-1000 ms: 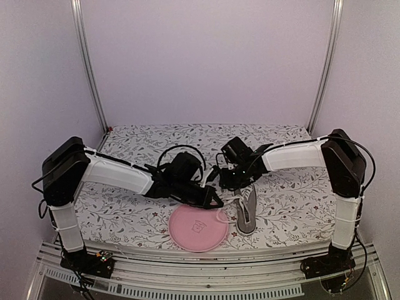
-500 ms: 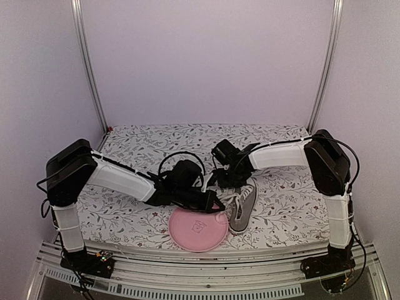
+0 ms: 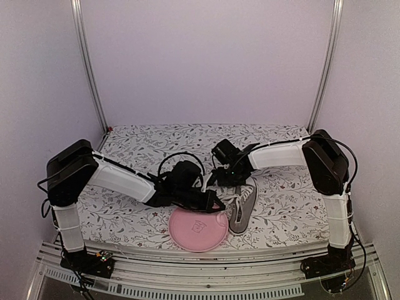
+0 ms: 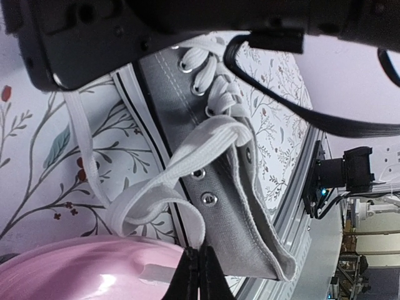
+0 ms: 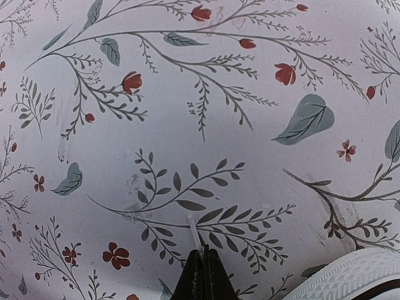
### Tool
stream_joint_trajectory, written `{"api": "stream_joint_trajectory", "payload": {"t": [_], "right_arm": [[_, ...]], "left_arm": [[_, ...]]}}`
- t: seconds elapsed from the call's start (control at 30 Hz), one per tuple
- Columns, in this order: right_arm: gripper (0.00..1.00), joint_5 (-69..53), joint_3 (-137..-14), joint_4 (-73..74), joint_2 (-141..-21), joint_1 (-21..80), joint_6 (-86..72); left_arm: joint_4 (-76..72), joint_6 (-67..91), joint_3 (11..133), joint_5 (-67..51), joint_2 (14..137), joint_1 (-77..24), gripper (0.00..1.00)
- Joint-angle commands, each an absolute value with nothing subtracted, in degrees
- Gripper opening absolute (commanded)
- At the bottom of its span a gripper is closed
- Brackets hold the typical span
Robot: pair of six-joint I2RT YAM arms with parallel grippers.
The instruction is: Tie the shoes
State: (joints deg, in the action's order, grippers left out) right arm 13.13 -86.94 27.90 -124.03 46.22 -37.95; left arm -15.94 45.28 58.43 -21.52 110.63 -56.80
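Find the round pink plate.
Top view: the round pink plate lies front-centre on the floral table, just left of the grey canvas sneaker.

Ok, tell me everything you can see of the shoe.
The shoe is a small grey canvas low-top with white laces, metal eyelets, white rubber sole and toe cap. It lies on the flowered cloth right of the pink plate, toe pointing to the far side, laces untied. The left hand and right hand are each shut on a lace.
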Motion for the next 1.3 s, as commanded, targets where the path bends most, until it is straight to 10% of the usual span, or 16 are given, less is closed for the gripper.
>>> {"api": "stream_joint_trajectory", "payload": {"t": [0.0, 0.7, 1.27], "right_arm": [[0.02, 13.05, -84.62, 28.57, -122.71, 46.38, -37.65], [0.02, 33.10, -54.89, 35.88, -76.79, 37.67, -40.38], [0.02, 33.97, -48.29, 39.11, -69.38, 33.13, -41.47]], "left_arm": [[-18.68, 45.30, 57.35, -20.22, 109.99, -57.42, 0.00], [-15.24, 42.21, 59.80, -17.72, 107.88, -53.09, 0.00], [-10.68, 38.67, 58.84, -8.11, 101.97, -41.41, 0.00]]}}
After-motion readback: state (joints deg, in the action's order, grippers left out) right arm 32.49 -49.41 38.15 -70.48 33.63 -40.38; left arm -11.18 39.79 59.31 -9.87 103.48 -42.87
